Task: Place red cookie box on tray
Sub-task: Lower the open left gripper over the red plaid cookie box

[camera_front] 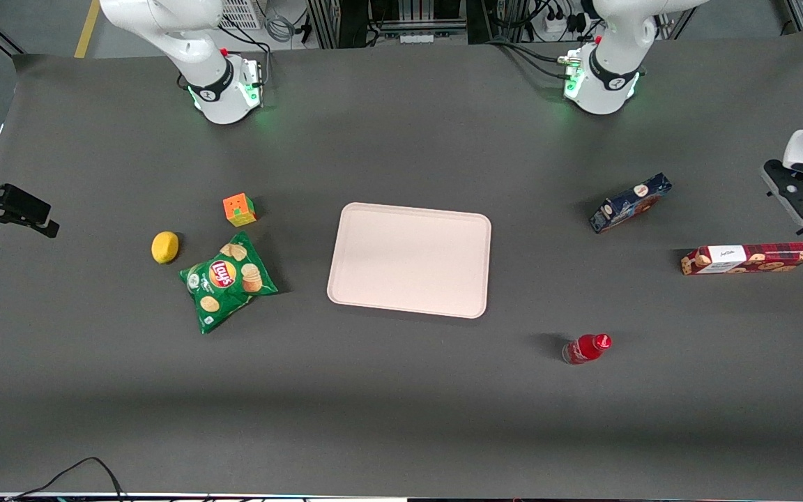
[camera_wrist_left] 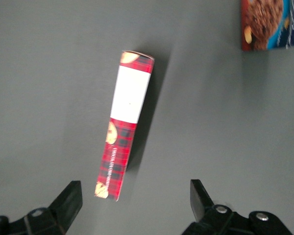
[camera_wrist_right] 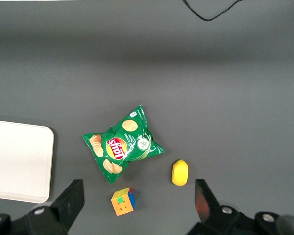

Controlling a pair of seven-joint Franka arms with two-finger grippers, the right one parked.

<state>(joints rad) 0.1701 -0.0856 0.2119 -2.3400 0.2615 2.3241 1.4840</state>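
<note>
The red cookie box [camera_front: 746, 259] is being left lying flat toward the working arm's end, well apart from the tray [camera_front: 410, 259]. The gripper [camera_wrist_left: 136, 200] is being held wide open above it, the box's long axis running roughly six-to-twelve o'clock between the fingers.

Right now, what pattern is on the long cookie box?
Red plaid with a white label on the red cookie box, clearest in the left wrist view.

Cut off by a picture's edge — dark blue cookie box [camera_wrist_left: 272, 24], one corner showing in the left wrist view; tray [camera_wrist_right: 19, 161], part only in the right wrist view. Hand [camera_wrist_left: 136, 196] — fingers [camera_wrist_left: 68, 200] partly out of frame, spread wide.
</note>
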